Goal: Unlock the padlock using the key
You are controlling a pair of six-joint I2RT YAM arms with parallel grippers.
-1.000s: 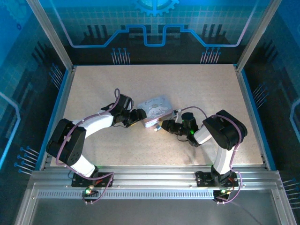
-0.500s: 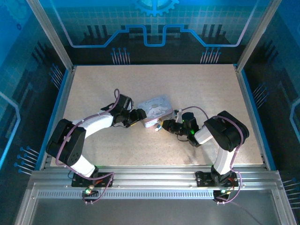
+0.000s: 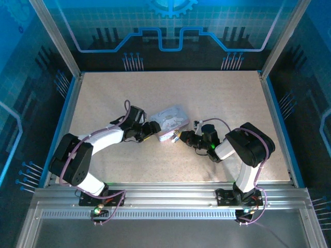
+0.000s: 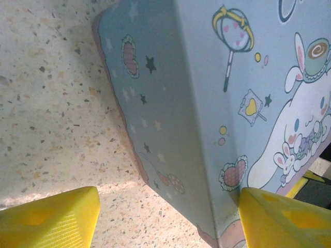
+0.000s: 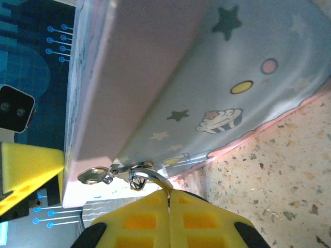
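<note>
Since a second ago the right gripper has stayed at the near corner of the tin, and the tin has turned a little on the table; the right gripper's yellow pads are pressed together on a thin metal loop, linked to a small silver tab at the tin's edge; which part is the padlock and which the key I cannot tell; the left gripper stands spread about the tin's other end; the print shows a white long-eared cartoon animal, stars, hearts and a cupcake.
</note>
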